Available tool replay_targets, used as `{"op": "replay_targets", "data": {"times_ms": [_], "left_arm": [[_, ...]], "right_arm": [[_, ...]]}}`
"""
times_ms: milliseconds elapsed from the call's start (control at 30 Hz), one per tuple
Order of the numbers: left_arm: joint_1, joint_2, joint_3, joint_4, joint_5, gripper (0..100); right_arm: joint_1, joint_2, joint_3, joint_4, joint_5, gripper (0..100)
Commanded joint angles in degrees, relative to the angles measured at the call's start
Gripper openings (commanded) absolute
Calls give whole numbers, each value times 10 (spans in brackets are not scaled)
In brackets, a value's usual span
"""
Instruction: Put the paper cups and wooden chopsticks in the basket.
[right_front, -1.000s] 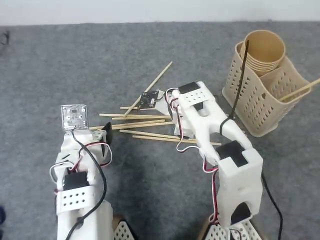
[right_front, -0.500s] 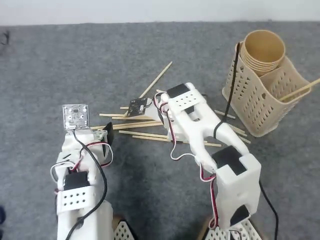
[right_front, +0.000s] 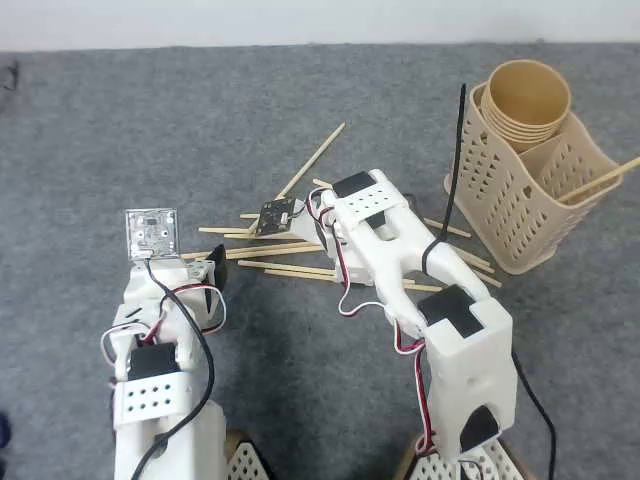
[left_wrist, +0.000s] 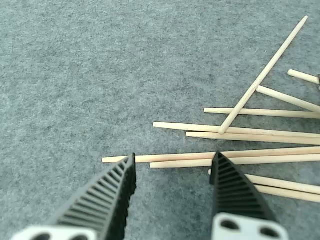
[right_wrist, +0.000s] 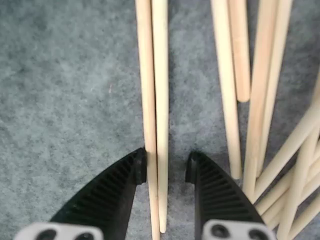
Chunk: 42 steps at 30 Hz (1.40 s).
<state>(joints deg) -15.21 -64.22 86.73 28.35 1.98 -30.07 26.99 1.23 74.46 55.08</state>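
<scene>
Jaws of the right gripper (right_wrist: 166, 160) stand slightly apart astride a pair of wooden chopsticks (right_wrist: 155, 75) lying side by side on the grey carpet (right_wrist: 60, 90), one fingertip touching the nearer stick. The left gripper (left_wrist: 175, 165) is spread wide, low over the carpet, close to the nearest stick ends. The right arm (right_front: 390, 250) stretches forward over the scattered pile, well apart from the basket (right_front: 520, 215) holding stacked paper cups (right_front: 525, 90).
</scene>
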Motion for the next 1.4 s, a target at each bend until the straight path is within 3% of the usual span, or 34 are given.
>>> {"op": "replay_targets", "data": {"times_ms": [0, 167, 400, 700, 933, 1100, 1367], "left_arm": [[5, -11, -4, -15, 4, 224], [5, -11, -4, -15, 4, 224], [5, -11, -4, -15, 4, 224], [5, -11, -4, -15, 4, 224], [5, -11, -4, -15, 4, 224], [5, -11, -4, -15, 4, 224], [5, -11, -4, -15, 4, 224]], "right_arm": [[8, 6, -12, -10, 5, 141], [11, 6, -11, -5, 27, 1], [15, -21, -22, 9, 27, 7], [48, -176, -69, 81, 21, 7], [97, -313, -109, 80, -60, 7], [147, -409, -154, 29, -185, 7], [351, -498, -173, -79, -421, 7]]}}
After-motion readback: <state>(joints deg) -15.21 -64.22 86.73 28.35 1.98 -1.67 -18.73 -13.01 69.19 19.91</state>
